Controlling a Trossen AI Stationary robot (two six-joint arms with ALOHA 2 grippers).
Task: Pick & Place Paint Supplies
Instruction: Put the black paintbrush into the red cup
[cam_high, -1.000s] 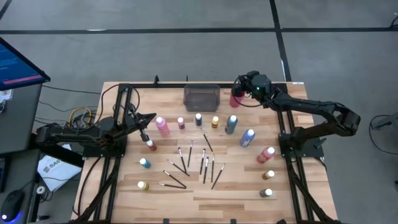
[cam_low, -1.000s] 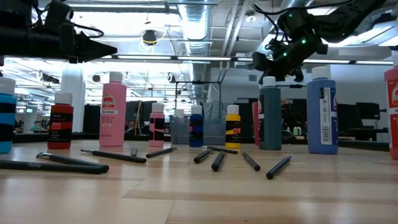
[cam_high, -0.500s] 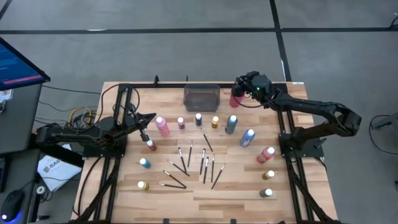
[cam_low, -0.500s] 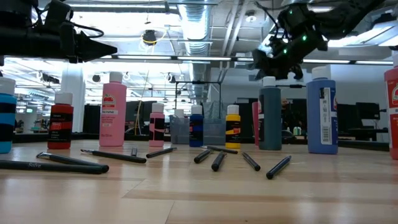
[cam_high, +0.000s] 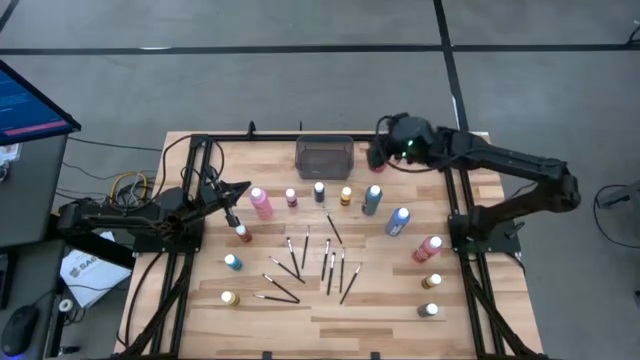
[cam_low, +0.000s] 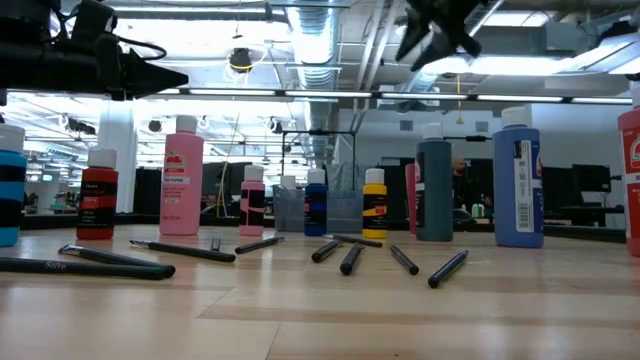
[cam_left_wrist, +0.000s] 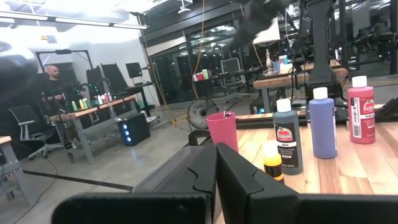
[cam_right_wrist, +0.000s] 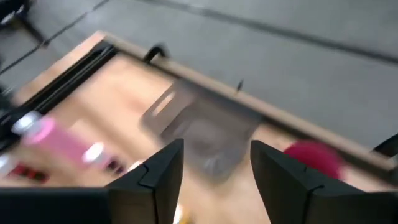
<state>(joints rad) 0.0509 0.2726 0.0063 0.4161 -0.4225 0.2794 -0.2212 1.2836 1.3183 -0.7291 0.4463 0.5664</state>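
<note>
Nearest you, along the front of the table (cam_high: 330, 310), stand three small bottles with pale caps: a yellow one (cam_high: 229, 298) on the left, and two more (cam_high: 430, 311) at the right edge. Just behind them the dark-handled brushes (cam_high: 325, 262) lie scattered flat on the wood in the middle; in the low view (cam_low: 348, 258) you see them end-on, none touching a bottle.

Next comes the blue bottle (cam_high: 232, 262) and red bottle (cam_high: 243, 234) on the left. Your left gripper (cam_high: 232, 213) hangs well above and behind that red one with its jaws pressed together and nothing between them.

Farther back you have a row of upright bottles: tall pink (cam_high: 261, 203), small pink (cam_high: 291, 198), dark blue (cam_high: 319, 192), yellow (cam_high: 346, 196), then the teal bottle (cam_high: 372, 199) and the larger blue bottle (cam_high: 398, 222) toward the right, with a red one (cam_high: 429, 248) beyond it.

At the far edge sits the grey tray (cam_high: 324, 157) and, beside it, the red cup (cam_high: 379, 158). Your right gripper (cam_high: 385, 148) hovers over that cup; in the right wrist view its fingers (cam_right_wrist: 160, 172) stand well apart and hold nothing.
</note>
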